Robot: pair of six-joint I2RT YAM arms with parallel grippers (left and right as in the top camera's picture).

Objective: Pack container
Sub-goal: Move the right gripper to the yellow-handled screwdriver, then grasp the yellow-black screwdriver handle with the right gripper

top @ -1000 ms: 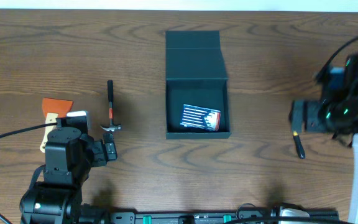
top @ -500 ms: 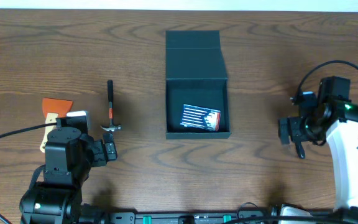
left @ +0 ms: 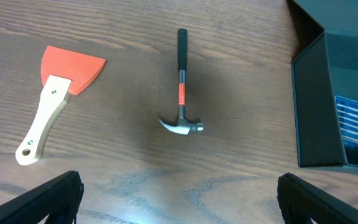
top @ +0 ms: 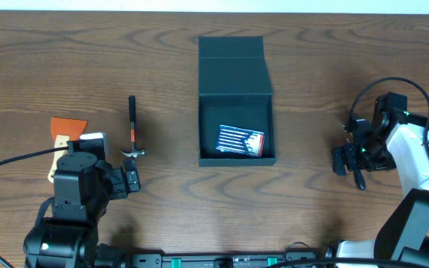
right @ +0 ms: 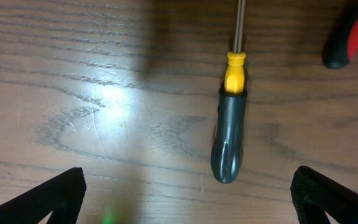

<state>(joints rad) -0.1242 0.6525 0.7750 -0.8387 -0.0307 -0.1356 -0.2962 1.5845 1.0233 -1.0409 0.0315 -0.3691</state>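
Note:
The container, a dark teal box, stands open at mid-table with its flap lid laid back. A small blue bit case lies inside it. In the left wrist view the container's wall is at the right edge. My left gripper is open over bare wood, short of a hammer and an orange scraper. My right gripper is open, low over the table. A screwdriver with a dark handle and yellow collar lies just ahead of its jaws, a little right of centre.
The hammer and scraper lie left of the container, in front of the left arm. The screwdriver lies far right under the right arm. A red-and-black tool handle shows beyond it.
The right arm has swung left and down over the screwdriver, its wrist now close above the table. The left arm, the container and the tools on the left have not moved.

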